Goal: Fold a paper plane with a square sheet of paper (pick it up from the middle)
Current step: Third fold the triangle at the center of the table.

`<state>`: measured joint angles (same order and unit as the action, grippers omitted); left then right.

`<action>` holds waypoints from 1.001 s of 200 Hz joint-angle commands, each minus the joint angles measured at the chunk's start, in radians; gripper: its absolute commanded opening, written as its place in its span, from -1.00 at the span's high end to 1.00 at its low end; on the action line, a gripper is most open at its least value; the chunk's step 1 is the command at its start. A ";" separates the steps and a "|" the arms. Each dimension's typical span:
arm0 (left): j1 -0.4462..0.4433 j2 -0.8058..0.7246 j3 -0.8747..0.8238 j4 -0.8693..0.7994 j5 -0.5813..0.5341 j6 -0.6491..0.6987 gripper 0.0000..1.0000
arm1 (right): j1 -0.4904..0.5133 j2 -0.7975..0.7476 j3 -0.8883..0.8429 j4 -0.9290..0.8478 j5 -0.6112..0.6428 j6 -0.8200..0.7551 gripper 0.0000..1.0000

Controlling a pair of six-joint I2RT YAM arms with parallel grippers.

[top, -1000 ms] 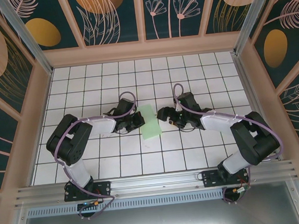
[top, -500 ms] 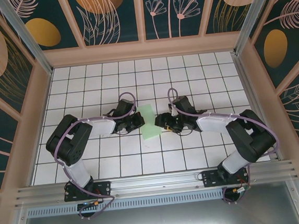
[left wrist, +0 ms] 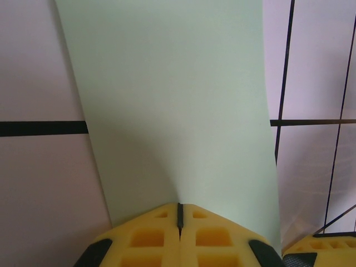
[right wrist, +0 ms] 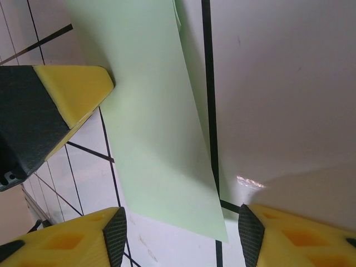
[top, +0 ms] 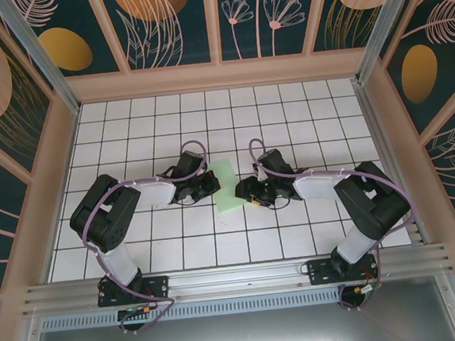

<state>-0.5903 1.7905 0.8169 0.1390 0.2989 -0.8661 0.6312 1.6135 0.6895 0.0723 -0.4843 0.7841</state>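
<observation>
Paper [top: 226, 185], pale mint, clamped in left end effector [left wrist: 179, 214]; right end effector [right wrist: 179, 222] parted.

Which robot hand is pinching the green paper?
The left end effector: it is shut tight on the paper. The right end effector stands open at the paper's edge.

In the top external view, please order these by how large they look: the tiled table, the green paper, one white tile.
Largest: the tiled table.
Next: the green paper, clearly bigger than a tile.
Smallest: one white tile.
</observation>
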 commanded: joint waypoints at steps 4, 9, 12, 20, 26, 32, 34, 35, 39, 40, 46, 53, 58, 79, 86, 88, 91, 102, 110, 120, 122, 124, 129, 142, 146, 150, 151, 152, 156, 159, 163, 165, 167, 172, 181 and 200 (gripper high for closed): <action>-0.006 0.037 -0.037 -0.070 -0.035 0.001 0.96 | 0.009 0.021 0.030 0.012 -0.035 -0.013 -0.14; -0.006 0.037 -0.036 -0.070 -0.034 0.001 0.96 | 0.010 0.021 0.031 0.014 -0.037 -0.012 -0.13; -0.006 0.037 -0.036 -0.071 -0.034 0.001 0.96 | 0.010 0.022 0.030 0.018 -0.039 -0.011 -0.13; -0.006 0.037 -0.037 -0.072 -0.034 0.001 0.96 | 0.010 0.021 0.028 0.027 -0.046 -0.007 -0.13; -0.005 0.037 -0.037 -0.072 -0.034 0.000 0.96 | 0.010 0.020 0.027 0.035 -0.052 -0.005 -0.12; -0.006 0.038 -0.036 -0.070 -0.034 0.000 0.96 | 0.010 0.019 0.023 0.044 -0.057 0.001 -0.11; -0.005 0.038 -0.037 -0.070 -0.033 -0.001 0.96 | 0.010 0.018 0.022 0.048 -0.059 0.001 -0.11; -0.005 0.038 -0.037 -0.070 -0.032 -0.001 0.96 | 0.010 0.017 0.022 0.049 -0.059 0.002 -0.11; -0.006 0.037 -0.036 -0.070 -0.033 -0.001 0.96 | 0.010 0.016 0.020 0.056 -0.062 0.006 -0.10; -0.006 0.037 -0.036 -0.070 -0.033 -0.001 0.96 | 0.010 0.015 0.019 0.057 -0.063 0.007 -0.10; -0.006 0.038 -0.036 -0.070 -0.032 -0.001 0.96 | 0.009 0.012 0.015 0.066 -0.067 0.013 -0.09; -0.006 0.040 -0.036 -0.070 -0.032 -0.001 0.96 | 0.010 0.009 0.012 0.072 -0.068 0.019 -0.06; -0.006 0.040 -0.037 -0.070 -0.032 -0.001 0.96 | 0.010 0.006 0.009 0.078 -0.070 0.024 -0.04; -0.006 0.041 -0.037 -0.070 -0.030 -0.001 0.96 | 0.008 -0.006 -0.003 0.095 -0.072 0.046 0.02; -0.006 0.041 -0.036 -0.070 -0.030 -0.001 0.96 | 0.007 -0.010 -0.007 0.092 -0.068 0.055 0.05; -0.006 0.041 -0.035 -0.070 -0.030 -0.001 0.96 | 0.007 -0.013 -0.007 0.090 -0.065 0.058 0.06; -0.006 0.041 -0.036 -0.070 -0.030 -0.001 0.96 | 0.008 -0.014 -0.009 0.088 -0.060 0.064 0.08; -0.005 0.041 -0.036 -0.069 -0.029 -0.001 0.96 | 0.007 -0.027 -0.020 0.084 -0.049 0.082 0.16; -0.006 0.041 -0.036 -0.068 -0.029 -0.001 0.96 | 0.005 -0.038 -0.023 0.072 -0.037 0.090 0.21; -0.005 0.041 -0.036 -0.067 -0.028 -0.001 0.96 | 0.004 -0.049 -0.023 0.052 -0.021 0.093 0.26; -0.005 0.041 -0.036 -0.067 -0.027 -0.001 0.96 | 0.004 -0.051 -0.024 0.048 -0.017 0.094 0.27; -0.005 0.041 -0.036 -0.068 -0.027 -0.001 0.96 | 0.004 -0.053 -0.023 0.045 -0.013 0.093 0.27; -0.005 0.041 -0.036 -0.068 -0.027 -0.001 0.96 | 0.004 -0.057 -0.021 0.032 -0.004 0.095 0.29; -0.006 0.041 -0.035 -0.067 -0.026 -0.001 0.97 | 0.002 -0.057 -0.019 0.019 0.000 0.098 0.40; -0.006 0.041 -0.035 -0.066 -0.026 -0.001 0.97 | 0.000 -0.054 -0.016 0.017 -0.002 0.099 0.44; -0.005 0.041 -0.034 -0.066 -0.026 -0.001 0.97 | 0.001 -0.051 -0.016 0.016 -0.005 0.102 0.47; -0.006 0.041 -0.034 -0.066 -0.026 -0.001 0.97 | 0.001 -0.050 -0.015 0.015 -0.007 0.103 0.48; -0.006 0.041 -0.035 -0.066 -0.026 -0.001 0.97 | 0.001 -0.049 -0.015 0.015 -0.007 0.104 0.48; -0.006 0.040 -0.035 -0.064 -0.026 -0.001 0.97 | 0.001 -0.047 -0.015 0.015 -0.012 0.104 0.52; -0.006 0.040 -0.034 -0.064 -0.025 -0.001 0.97 | 0.000 -0.044 -0.014 0.018 -0.017 0.105 0.54; -0.005 0.037 -0.034 -0.063 -0.024 -0.001 0.97 | 0.000 -0.040 -0.013 0.018 -0.021 0.106 0.57; -0.005 0.036 -0.032 -0.062 -0.024 -0.001 0.97 | 0.000 -0.038 -0.012 0.018 -0.023 0.109 0.58; -0.005 0.036 -0.032 -0.061 -0.024 0.000 0.97 | 0.000 -0.036 -0.012 0.017 -0.024 0.109 0.60; -0.005 0.033 -0.031 -0.059 -0.023 0.000 0.97 | 0.000 -0.031 -0.010 0.017 -0.028 0.109 0.64; -0.005 0.026 -0.026 -0.058 -0.022 0.005 0.97 | 0.001 -0.025 -0.007 0.014 -0.030 0.111 0.72; -0.006 -0.008 -0.001 -0.050 -0.014 0.023 0.93 | 0.000 -0.016 -0.003 -0.001 -0.023 0.113 0.86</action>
<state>-0.5903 1.7882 0.8173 0.1394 0.3023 -0.8658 0.6342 1.5818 0.6777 0.1013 -0.5060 0.8845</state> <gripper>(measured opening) 0.068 0.099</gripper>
